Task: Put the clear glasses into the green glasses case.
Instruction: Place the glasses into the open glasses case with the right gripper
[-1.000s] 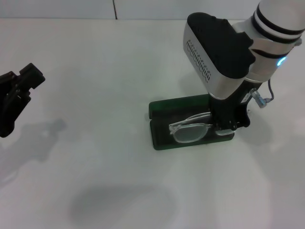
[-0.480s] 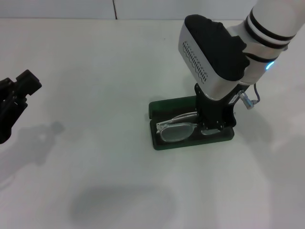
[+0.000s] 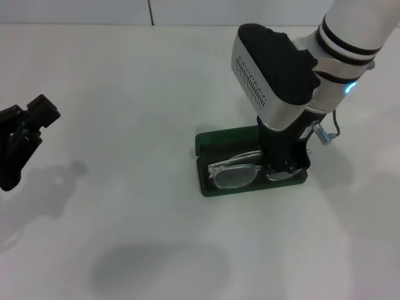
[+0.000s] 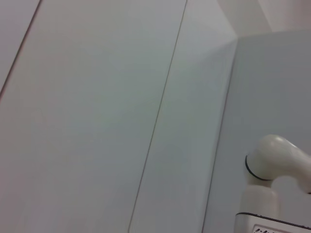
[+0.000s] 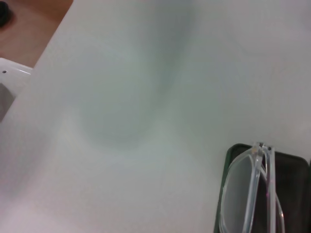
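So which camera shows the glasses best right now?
The head view: the glasses lie over the open case, one end hidden under the right gripper. The right wrist view shows only one lens and folded arm at the picture's edge. The left wrist view shows none of them.

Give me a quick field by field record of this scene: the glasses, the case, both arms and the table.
glasses: clear plastic glasses, folded, held by the right gripper just over the case's open tray
case: dark green hard glasses case, open, lid laid back flat on the table
right gripper: down at the glasses' right end, over the case; jaws hidden
left gripper: off at the table's left edge, away from the case
table: plain white table
task status: glasses not yet in the case, lid not closed
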`<act>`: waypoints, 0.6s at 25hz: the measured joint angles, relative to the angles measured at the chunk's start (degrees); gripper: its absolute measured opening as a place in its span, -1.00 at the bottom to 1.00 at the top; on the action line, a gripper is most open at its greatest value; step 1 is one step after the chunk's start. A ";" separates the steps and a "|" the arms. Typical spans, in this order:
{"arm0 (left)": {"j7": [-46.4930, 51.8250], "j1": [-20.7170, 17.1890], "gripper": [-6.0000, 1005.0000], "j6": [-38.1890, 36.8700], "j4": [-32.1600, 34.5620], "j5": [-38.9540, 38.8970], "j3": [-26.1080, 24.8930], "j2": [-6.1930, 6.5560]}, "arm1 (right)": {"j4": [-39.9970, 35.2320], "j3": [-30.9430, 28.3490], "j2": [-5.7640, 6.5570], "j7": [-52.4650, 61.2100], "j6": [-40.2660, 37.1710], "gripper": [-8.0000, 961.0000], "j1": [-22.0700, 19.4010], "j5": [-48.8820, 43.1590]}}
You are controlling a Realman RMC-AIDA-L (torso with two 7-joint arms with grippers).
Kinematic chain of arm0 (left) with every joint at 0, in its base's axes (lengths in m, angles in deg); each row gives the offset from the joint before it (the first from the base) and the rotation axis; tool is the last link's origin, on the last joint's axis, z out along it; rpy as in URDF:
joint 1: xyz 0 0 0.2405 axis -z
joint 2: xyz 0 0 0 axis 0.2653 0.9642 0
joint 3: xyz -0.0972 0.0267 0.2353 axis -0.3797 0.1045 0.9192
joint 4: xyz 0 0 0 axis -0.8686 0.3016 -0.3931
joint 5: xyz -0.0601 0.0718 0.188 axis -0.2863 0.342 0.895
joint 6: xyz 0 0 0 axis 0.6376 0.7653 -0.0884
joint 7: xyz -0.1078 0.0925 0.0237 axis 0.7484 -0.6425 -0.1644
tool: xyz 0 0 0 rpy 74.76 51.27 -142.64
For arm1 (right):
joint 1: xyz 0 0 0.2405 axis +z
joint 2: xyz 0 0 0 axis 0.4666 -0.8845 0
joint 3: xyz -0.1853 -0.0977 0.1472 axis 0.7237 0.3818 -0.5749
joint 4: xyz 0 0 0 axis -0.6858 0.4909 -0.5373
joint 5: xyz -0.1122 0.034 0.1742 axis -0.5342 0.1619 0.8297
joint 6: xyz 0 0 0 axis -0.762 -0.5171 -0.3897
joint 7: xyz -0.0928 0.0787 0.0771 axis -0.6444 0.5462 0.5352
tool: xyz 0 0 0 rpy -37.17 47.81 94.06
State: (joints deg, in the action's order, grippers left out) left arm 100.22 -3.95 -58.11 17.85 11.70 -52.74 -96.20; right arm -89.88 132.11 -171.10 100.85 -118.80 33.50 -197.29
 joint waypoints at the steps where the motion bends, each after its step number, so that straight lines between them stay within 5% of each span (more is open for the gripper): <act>1: -0.11 0.02 -0.81 0.03 -0.02 0.02 0.01 -0.03 | 0.24 0.00 0.00 -0.02 0.09 -0.87 0.08 0.00; 15: -0.66 0.26 -0.81 0.24 -0.73 0.05 0.04 -0.14 | 0.82 -0.02 0.17 -0.38 1.27 -0.87 0.18 -0.42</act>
State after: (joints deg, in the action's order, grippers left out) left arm 99.56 -3.69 -57.87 17.13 11.75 -52.70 -96.34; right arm -89.06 132.09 -170.93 100.47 -117.53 33.68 -197.71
